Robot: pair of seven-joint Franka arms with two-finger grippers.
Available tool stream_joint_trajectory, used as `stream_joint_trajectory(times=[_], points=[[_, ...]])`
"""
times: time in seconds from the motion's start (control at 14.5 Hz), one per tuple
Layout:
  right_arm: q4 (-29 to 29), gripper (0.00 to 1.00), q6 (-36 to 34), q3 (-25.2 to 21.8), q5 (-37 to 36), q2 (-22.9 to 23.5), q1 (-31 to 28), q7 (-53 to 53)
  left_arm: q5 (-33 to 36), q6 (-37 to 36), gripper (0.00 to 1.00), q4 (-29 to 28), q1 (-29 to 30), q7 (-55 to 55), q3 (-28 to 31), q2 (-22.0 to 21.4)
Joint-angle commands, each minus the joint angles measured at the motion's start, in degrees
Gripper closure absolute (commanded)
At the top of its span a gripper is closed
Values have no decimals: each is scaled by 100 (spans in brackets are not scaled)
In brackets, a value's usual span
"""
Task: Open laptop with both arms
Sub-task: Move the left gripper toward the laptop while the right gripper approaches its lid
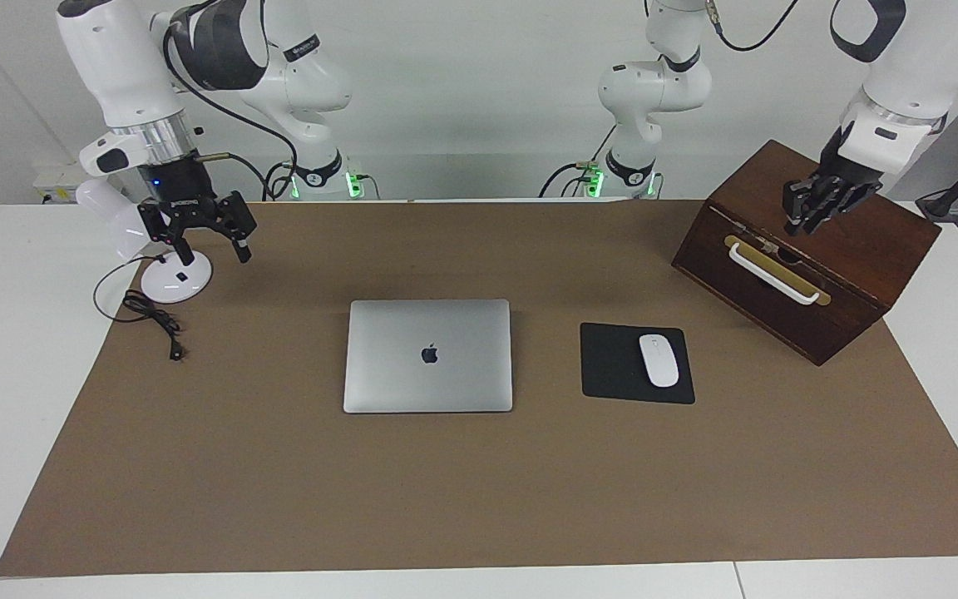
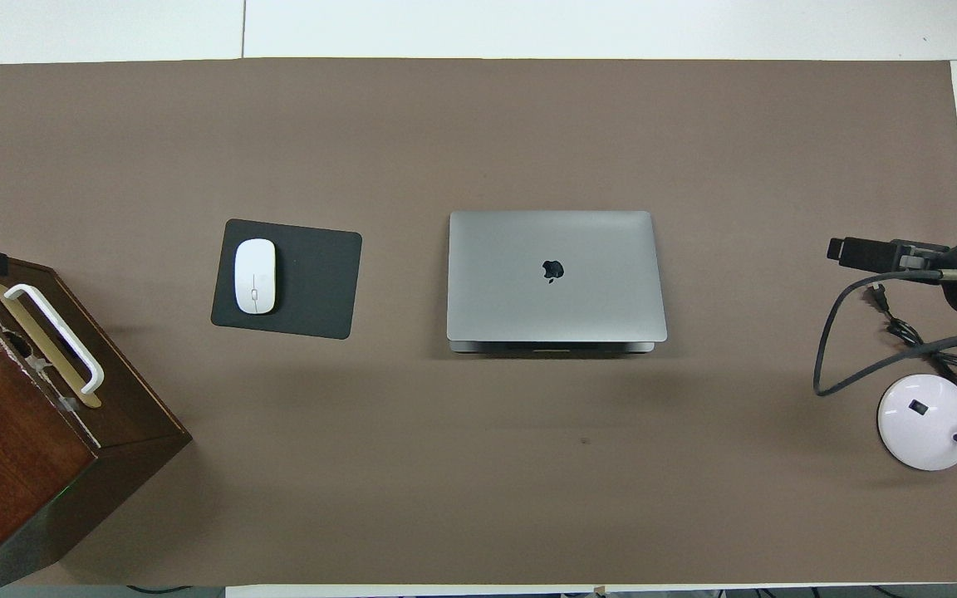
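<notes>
- Laptop [image 1: 428,356] lies closed, lid up, mid-counter [image 1: 479,491] on brown mat; dark apple logo [image 1: 429,354] on lid, no readable text.
- Black mouse pad [image 1: 616,363] with white mouse [image 1: 659,360] on it, toward left arm's end.
- Left gripper [image 1: 812,218] over wooden box [image 1: 853,274]; fingers near together, holding nothing.
- Right gripper [image 1: 211,246] over white lamp base [image 1: 176,278] and black cable [image 1: 150,316]; fingers spread wide, empty.

White table [image 1: 13,349] under a brown mat [image 1: 479,491] bearing closed laptop [image 1: 428,356], mouse pad [image 1: 612,366], wooden box [image 1: 812,274], lamp base [image 1: 176,279].
</notes>
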Motion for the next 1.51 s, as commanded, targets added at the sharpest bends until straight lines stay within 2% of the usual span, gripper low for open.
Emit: stream_joint_trajectory(times=[0.0,0.14,0.28,0.55,0.76,0.96,1.24,1.45], points=[[-568,0,489,45,809,-403,-87,-287,-127,225,100,-106,25,-128,1,-90],[-1016,0,1104,89,1389,-570,10,-358,-127,462,100,-132,-2,-120,1,-90],[-1298,0,1622,89,1978,-694,412,-358,-327,847,100,-158,33,-120,1,-63],[-1545,0,2651,107,2832,-668,1125,-262,-452,1569,100,-720,33,-120,1,-221],[-1694,0,3257,116,3289,-580,1538,-261,-461,2174,100,-1396,-45,-111,-7,-423],[-1730,0,3531,133,3746,-527,1855,-122,-487,3149,100,-2239,-265,-102,-8,-704],[-1730,0,3935,142,3774,-387,2320,572,-487,3889,100,-3005,-511,-58,-8,-985],[-1721,0,4261,142,3809,-229,2663,1213,-487,4967,100,-3996,-836,-102,-8,-1328]])
